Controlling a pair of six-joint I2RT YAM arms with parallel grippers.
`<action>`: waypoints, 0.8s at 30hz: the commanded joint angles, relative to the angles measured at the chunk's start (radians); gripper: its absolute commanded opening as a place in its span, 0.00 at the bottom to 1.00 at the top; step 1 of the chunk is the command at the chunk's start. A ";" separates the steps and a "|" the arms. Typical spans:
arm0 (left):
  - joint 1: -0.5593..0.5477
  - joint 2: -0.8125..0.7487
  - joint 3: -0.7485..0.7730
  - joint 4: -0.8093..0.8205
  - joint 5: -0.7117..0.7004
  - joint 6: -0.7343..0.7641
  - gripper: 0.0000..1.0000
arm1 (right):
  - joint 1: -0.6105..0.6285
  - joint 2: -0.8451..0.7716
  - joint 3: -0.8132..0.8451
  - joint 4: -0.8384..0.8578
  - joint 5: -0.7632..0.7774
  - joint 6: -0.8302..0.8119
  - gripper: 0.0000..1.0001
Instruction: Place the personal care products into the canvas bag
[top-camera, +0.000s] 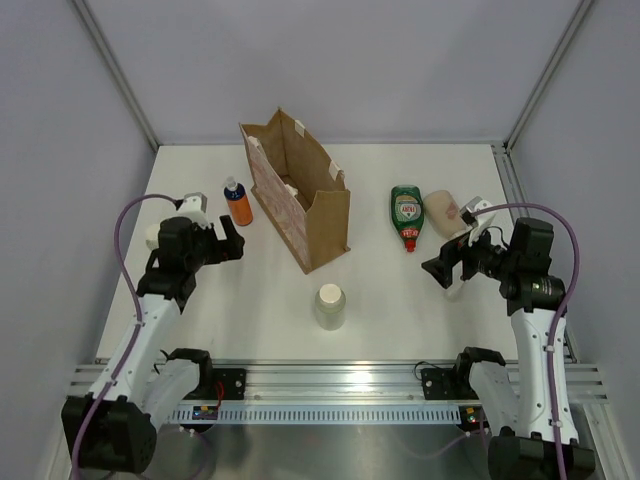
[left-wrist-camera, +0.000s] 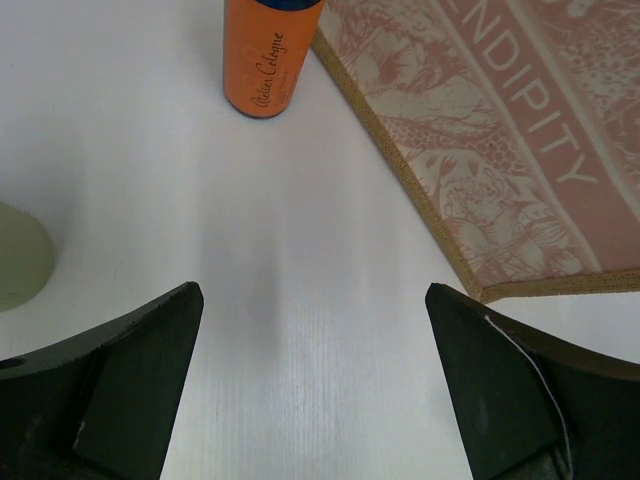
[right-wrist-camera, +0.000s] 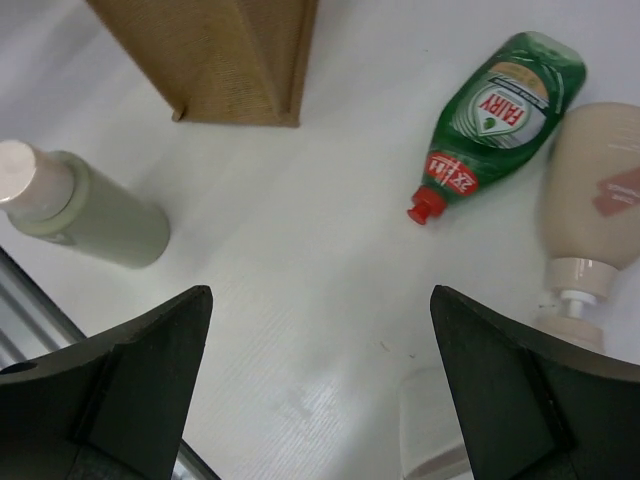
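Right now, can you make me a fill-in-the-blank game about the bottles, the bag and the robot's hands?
The green bottle has a ____ cap.
Beside the canvas bag, the orange bottle has a ____ cap.
The left gripper and right gripper are both ____, holding nothing.
Missing words: red, blue, open.

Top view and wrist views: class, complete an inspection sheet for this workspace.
Surface: white table, no spills seen.
Job's things: canvas bag upright, open-topped; orange bottle and cream cylinder standing; green bottle and peach bottle lying side by side; all four outside the bag.
Clutter: pale tub under the right gripper, another pale container beside the left arm.
Grippers: left gripper and right gripper open, empty.
Cables: purple cables loop along both arms.
Surroundings: grey walls, aluminium rail at near edge.
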 joint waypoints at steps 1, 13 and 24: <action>-0.003 0.111 0.095 0.072 -0.030 0.054 0.99 | -0.002 -0.037 -0.053 0.033 -0.174 -0.091 0.99; -0.003 0.569 0.311 0.392 -0.028 0.208 0.99 | -0.004 -0.116 -0.092 0.062 -0.152 -0.118 1.00; -0.003 0.810 0.484 0.444 -0.056 0.197 0.93 | -0.005 -0.117 -0.087 0.059 -0.139 -0.111 1.00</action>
